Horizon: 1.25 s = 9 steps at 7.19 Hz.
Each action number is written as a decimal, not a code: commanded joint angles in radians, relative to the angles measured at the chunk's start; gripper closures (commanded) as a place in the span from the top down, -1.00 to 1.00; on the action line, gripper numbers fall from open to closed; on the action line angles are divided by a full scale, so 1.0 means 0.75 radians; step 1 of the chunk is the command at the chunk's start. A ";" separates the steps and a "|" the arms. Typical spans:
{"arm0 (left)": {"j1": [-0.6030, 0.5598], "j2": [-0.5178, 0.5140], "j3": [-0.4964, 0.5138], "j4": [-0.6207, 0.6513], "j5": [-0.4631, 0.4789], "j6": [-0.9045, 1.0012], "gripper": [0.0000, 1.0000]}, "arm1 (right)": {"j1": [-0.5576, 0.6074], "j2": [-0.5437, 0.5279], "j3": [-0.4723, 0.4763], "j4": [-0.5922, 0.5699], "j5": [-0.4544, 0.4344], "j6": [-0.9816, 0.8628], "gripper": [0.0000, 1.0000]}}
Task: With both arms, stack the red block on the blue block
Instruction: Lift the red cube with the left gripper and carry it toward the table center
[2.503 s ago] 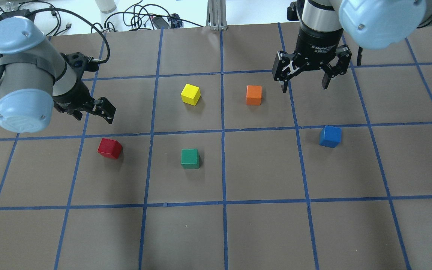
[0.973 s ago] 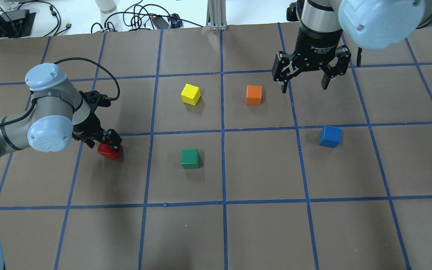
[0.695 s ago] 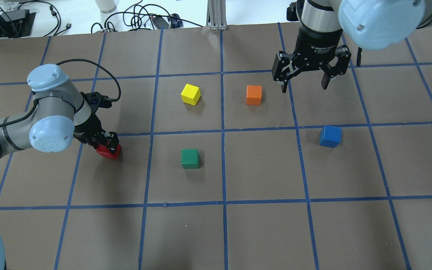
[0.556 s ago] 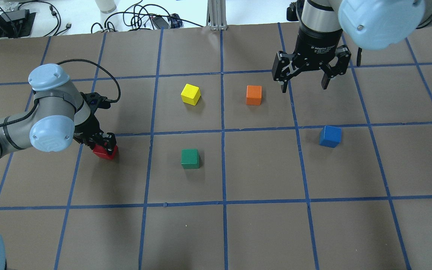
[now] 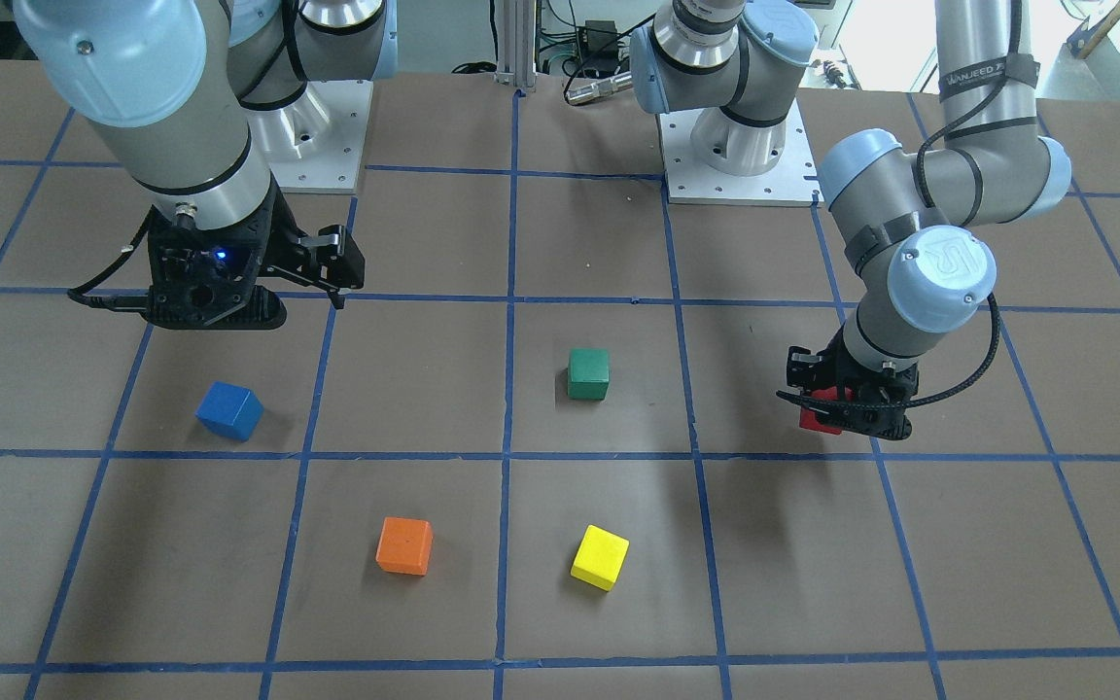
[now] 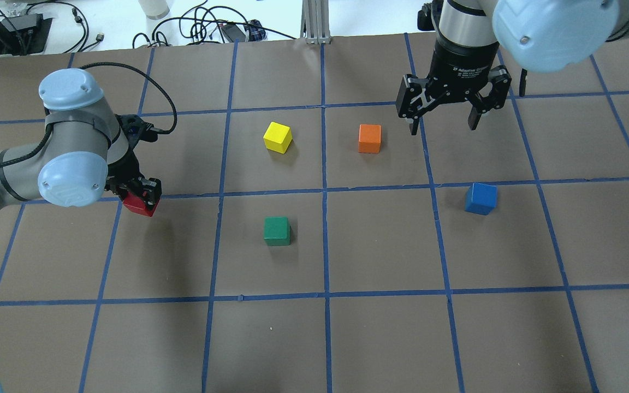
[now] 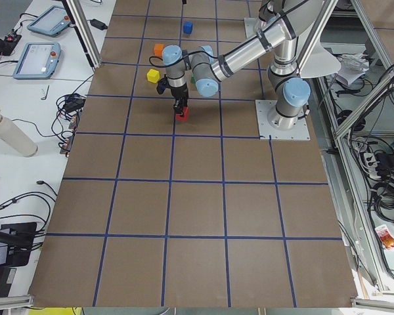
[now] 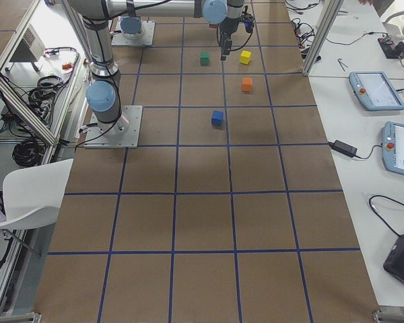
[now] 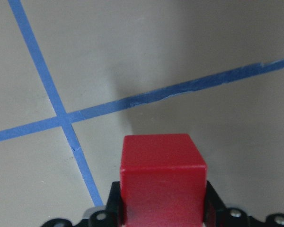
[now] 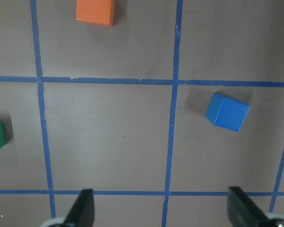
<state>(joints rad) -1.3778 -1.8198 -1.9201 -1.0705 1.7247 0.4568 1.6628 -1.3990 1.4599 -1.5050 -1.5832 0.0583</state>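
Seen from above, with 12 o'clock pointing away from the robot, the left gripper (image 6: 144,195) is on the left side of the table (image 6: 380,338). Its two fingers are squeezed tight on the red block (image 6: 140,206), one on each side. The left wrist camera shows the red block (image 9: 163,182) close up, with black fingers (image 9: 213,205) pressed against its sides. A soft shadow lies on the brown table under it, so the block looks lifted a little. A crossing of blue tape lines (image 9: 64,118) is at about 10 o'clock from the block in that view.

The right gripper (image 6: 443,128) hangs over the far right part of the table. Its fingers are wide apart and hold nothing. The blue block (image 6: 480,198) sits flat on the table at about 5 o'clock from this gripper, well apart from it. The right wrist camera looks down on the blue block (image 10: 227,112) too.

A green block (image 6: 277,231) sits near the middle. From it, the red block is at about 9 o'clock and the blue block at about 3 o'clock. A yellow block (image 6: 278,136) is at 12 o'clock from it. An orange block (image 6: 369,138) is between 1 and 2 o'clock.
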 commanded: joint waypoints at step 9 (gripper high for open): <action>-0.490 -0.118 0.349 -0.234 -0.350 -0.827 -1.00 | -0.012 -0.002 -0.014 0.017 -0.024 -0.051 1.00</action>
<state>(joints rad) -1.6983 -1.8882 -1.6645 -1.2733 1.4834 -0.1092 1.6541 -1.3998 1.4518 -1.4950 -1.6026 0.0216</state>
